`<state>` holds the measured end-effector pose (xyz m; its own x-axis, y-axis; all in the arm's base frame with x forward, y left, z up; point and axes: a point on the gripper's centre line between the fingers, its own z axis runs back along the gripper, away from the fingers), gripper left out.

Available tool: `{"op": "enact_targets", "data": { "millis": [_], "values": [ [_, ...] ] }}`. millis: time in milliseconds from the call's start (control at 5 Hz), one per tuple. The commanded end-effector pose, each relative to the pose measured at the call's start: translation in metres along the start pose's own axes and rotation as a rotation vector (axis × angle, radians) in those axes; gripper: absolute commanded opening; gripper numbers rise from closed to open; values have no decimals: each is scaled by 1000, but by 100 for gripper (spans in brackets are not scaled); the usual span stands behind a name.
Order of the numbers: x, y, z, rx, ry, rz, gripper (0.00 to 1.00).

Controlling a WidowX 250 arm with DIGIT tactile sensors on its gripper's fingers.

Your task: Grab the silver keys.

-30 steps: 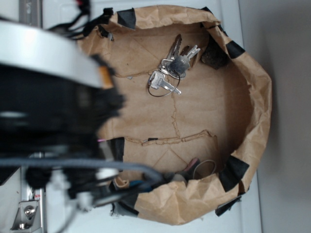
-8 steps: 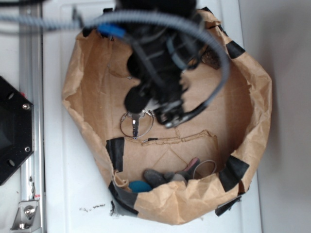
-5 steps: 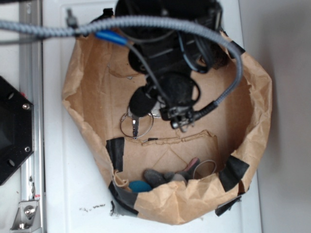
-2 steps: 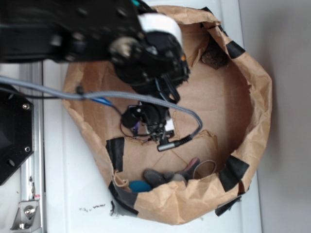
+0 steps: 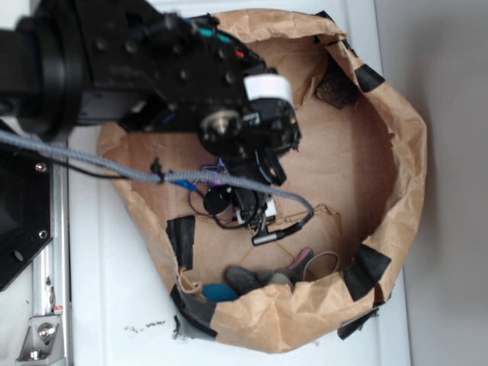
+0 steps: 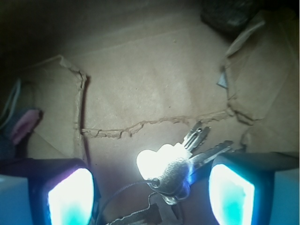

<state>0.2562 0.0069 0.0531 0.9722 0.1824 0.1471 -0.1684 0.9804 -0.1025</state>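
Observation:
The silver keys point(image 6: 171, 166) lie on the brown paper floor, one key head glaring white under the light, with a thin wire ring curving off to the lower left. My gripper point(image 6: 150, 197) is open, and its glowing fingertips point(image 6: 70, 197) stand on either side of the bunch. The right finger stands close to the key blades; the left is well apart. In the exterior view the gripper point(image 5: 238, 204) hangs low in the left half of the paper bag point(image 5: 404, 152) and hides nearly all of the keys.
Crumpled paper walls with black tape patches point(image 5: 181, 238) ring the floor. A tan rubber-band loop point(image 5: 320, 263) lies among blue and grey scraps point(image 5: 221, 292) at the near wall. A dark lump point(image 5: 335, 88) sits at the far right. A grey cable point(image 5: 114, 164) crosses the left rim.
The keys went from the bag's upper middle to its lower left early on. In the last second the arm swung round and the gripper came down over them, covering them.

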Motion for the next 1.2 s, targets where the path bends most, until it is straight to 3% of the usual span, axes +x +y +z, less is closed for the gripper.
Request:
{"op": "enact_targets", "data": {
  "millis": [0,200,600,1000],
  "values": [
    [-11,-10,-10,25,-45,99,100],
    [-19,-20,-15,10,-34,101,100],
    [-26,-10,-39,126,-11,198,100],
    [-33,-1,-45,116,25,208,100]
  ]
}}
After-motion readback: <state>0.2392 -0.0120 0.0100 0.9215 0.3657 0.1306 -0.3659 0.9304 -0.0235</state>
